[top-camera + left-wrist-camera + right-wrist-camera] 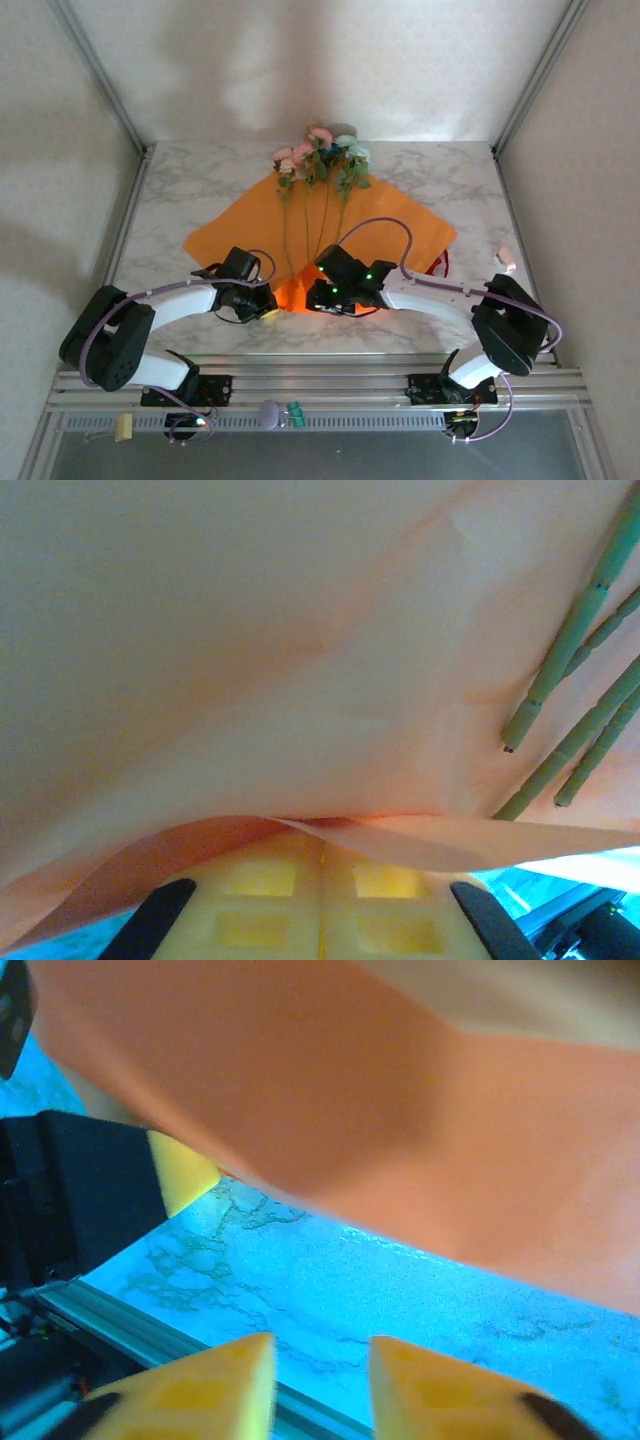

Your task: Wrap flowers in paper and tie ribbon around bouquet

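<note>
Two pinch points, we judge: paper (245, 228), spread on table (200, 185), thin, floppy, tearable; grip corners. Left gripper (322, 845) clamped on its raised near corner; right gripper (322, 1360) half-spread, empty. Flowers (325, 158) lie mid-sheet.

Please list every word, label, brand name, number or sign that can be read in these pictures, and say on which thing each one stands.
No text can be read anywhere.
The orange paper is plain, and the marble table carries no print.
The small tag hanging below the front rail is too small to tell whether anything is written on it.
</note>
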Robot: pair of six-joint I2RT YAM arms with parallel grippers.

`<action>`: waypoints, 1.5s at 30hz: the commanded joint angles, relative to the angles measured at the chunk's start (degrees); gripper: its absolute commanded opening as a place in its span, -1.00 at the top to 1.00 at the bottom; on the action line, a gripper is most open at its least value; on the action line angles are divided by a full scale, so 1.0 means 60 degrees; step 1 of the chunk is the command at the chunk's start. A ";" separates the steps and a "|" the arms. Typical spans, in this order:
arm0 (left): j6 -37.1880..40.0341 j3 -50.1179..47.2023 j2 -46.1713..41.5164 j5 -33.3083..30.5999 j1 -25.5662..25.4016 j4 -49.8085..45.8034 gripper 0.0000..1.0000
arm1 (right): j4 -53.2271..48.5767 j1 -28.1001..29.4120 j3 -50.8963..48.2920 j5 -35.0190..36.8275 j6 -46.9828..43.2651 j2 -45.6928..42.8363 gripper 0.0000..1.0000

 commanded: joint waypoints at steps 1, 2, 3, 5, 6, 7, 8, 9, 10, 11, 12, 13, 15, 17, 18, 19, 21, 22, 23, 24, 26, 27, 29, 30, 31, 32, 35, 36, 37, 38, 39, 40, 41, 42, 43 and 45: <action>-0.0137 -0.0294 0.0327 -0.0717 0.0140 -0.0429 0.88 | -0.0824 0.0012 0.0331 0.1392 -0.0088 -0.0656 0.19; -0.0141 -0.0280 0.0318 -0.0715 0.0140 -0.0432 0.88 | -0.1137 0.0017 0.0278 0.1758 -0.0053 -0.0990 0.13; -0.0143 -0.0264 0.0314 -0.0732 0.0136 -0.0447 0.88 | -0.1466 0.0004 0.0139 0.2212 -0.0015 -0.1446 0.08; -0.0118 -0.0234 0.0322 -0.0750 0.0154 -0.0517 0.89 | -0.1601 0.0002 -0.0397 0.2529 -0.0023 -0.2448 -0.04; -0.0114 -0.0205 0.0341 -0.0750 0.0155 -0.0544 0.89 | -0.1686 -0.0010 -0.0765 0.2483 0.0132 -0.2941 -0.09; -0.0114 -0.0198 0.0351 -0.0737 0.0154 -0.0539 0.88 | -0.1761 -0.0028 -0.1190 0.2266 0.0387 -0.3342 -0.11; -0.0115 -0.0193 0.0353 -0.0723 0.0154 -0.0571 0.88 | -0.1717 -0.0057 -0.1618 0.1966 0.0635 -0.3663 -0.11; -0.0114 -0.0179 0.0361 -0.0694 0.0168 -0.0584 0.88 | -0.1377 -0.0055 -0.2205 0.1576 0.0974 -0.4025 -0.10; -0.0115 -0.0166 0.0362 -0.0679 0.0169 -0.0605 0.88 | -0.0803 -0.0023 -0.2855 0.1169 0.1346 -0.4398 -0.10; -0.0116 -0.0166 0.0379 -0.0664 0.0166 -0.0644 0.88 | -0.0342 0.0003 -0.3318 0.1008 0.1688 -0.4751 -0.10; -0.0127 -0.0152 0.0385 -0.0647 0.0162 -0.0662 0.88 | 0.0340 0.0029 -0.3941 0.0937 0.1985 -0.5172 -0.10; -0.0100 -0.0160 0.0408 -0.0621 0.0167 -0.0680 0.88 | 0.0930 0.0015 -0.4407 0.0979 0.2236 -0.5497 -0.11; -0.0107 -0.0151 0.0476 -0.0563 0.0182 -0.0750 0.88 | 0.1906 -0.0003 -0.5153 0.1290 0.2629 -0.5734 -0.13; -0.0097 -0.0122 0.0545 -0.0506 0.0184 -0.0812 0.88 | 0.2985 0.0002 -0.5587 0.1658 0.2953 -0.5493 -0.12; -0.0099 -0.0121 0.0547 -0.0503 0.0182 -0.0853 0.89 | 0.3557 -0.0006 -0.5746 0.1851 0.2984 -0.5252 -0.11; -0.0113 -0.0112 0.0513 -0.0502 0.0194 -0.0888 0.89 | 0.3905 -0.0043 -0.5804 0.2105 0.2987 -0.4993 -0.10; -0.0236 -0.0117 0.0408 -0.0488 0.0223 -0.0942 0.90 | 0.4739 -0.0253 -0.6029 0.2398 0.3084 -0.4505 -0.10; -0.0312 -0.0122 0.0321 -0.0452 0.0238 -0.0943 0.90 | 0.5242 -0.0389 -0.6186 0.2523 0.3227 -0.4221 -0.10; -0.0386 -0.0132 0.0239 -0.0422 0.0260 -0.0928 0.90 | 0.5630 -0.0491 -0.6282 0.2621 0.3351 -0.3983 -0.09; -0.0489 -0.0161 0.0136 -0.0366 0.0285 -0.0893 0.90 | 0.6173 -0.0581 -0.6400 0.2708 0.3361 -0.3686 -0.09; -0.0656 -0.0175 -0.0038 -0.0292 0.0332 -0.0896 0.89 | 0.6468 -0.0813 -0.6266 0.2693 0.3300 -0.3228 -0.05; -0.0725 -0.0173 -0.0120 -0.0244 0.0366 -0.0889 0.89 | 0.6436 -0.0897 -0.6131 0.2635 0.3274 -0.3037 -0.02; -0.0811 -0.0130 -0.0250 -0.0182 0.0424 -0.0917 0.89 | 0.6352 -0.0959 -0.5984 0.2672 0.3322 -0.2788 0.09; -0.0818 -0.0096 -0.0291 -0.0167 0.0449 -0.0937 0.88 | 0.6307 -0.0964 -0.5926 0.2688 0.3397 -0.2682 0.17; -0.0796 -0.0066 -0.0301 -0.0178 0.0475 -0.0978 0.88 | 0.6339 -0.0976 -0.5900 0.2718 0.3429 -0.2601 0.24; -0.0779 -0.0038 -0.0294 -0.0180 0.0498 -0.1013 0.88 | 0.6240 -0.0972 -0.5849 0.2778 0.3484 -0.2573 0.31; -0.0746 -0.0056 -0.0249 -0.0200 0.0535 -0.1006 0.88 | 0.6083 -0.0965 -0.5822 0.3054 0.3735 -0.2546 0.56; -0.0764 -0.0067 -0.0256 -0.0209 0.0535 -0.0995 0.87 | 0.5985 -0.0997 -0.5809 0.3131 0.3862 -0.2564 0.62; -0.0780 -0.0077 -0.0245 -0.0223 0.0548 -0.0982 0.87 | 0.5987 -0.1006 -0.5840 0.3183 0.3969 -0.2576 0.68; -0.0783 -0.0086 -0.0245 -0.0238 0.0550 -0.0969 0.87 | 0.5937 -0.1039 -0.5850 0.3212 0.4092 -0.2597 0.76; -0.0776 -0.0097 -0.0224 -0.0260 0.0565 -0.0958 0.87 | 0.5772 -0.1050 -0.5851 0.3252 0.4264 -0.2651 0.82; -0.0748 -0.0087 -0.0186 -0.0302 0.0579 -0.0960 0.87 | 0.5618 -0.1053 -0.5858 0.3321 0.4429 -0.2734 0.89; -0.0724 -0.0087 -0.0142 -0.0340 0.0594 -0.0971 0.87 | 0.5420 -0.1050 -0.5855 0.3400 0.4585 -0.2821 0.95; -0.0712 -0.0115 -0.0096 -0.0383 0.0618 -0.0975 0.87 | 0.5121 -0.1051 -0.5840 0.3477 0.4766 -0.2956 1.00; -0.0697 -0.0139 -0.0040 -0.0405 0.0637 -0.0952 0.87 | 0.4875 -0.1052 -0.5827 0.3519 0.4890 -0.3063 1.00; -0.0656 -0.0167 0.0061 -0.0469 0.0663 -0.0933 0.88 | 0.4403 -0.1080 -0.5749 0.3651 0.5092 -0.3293 1.00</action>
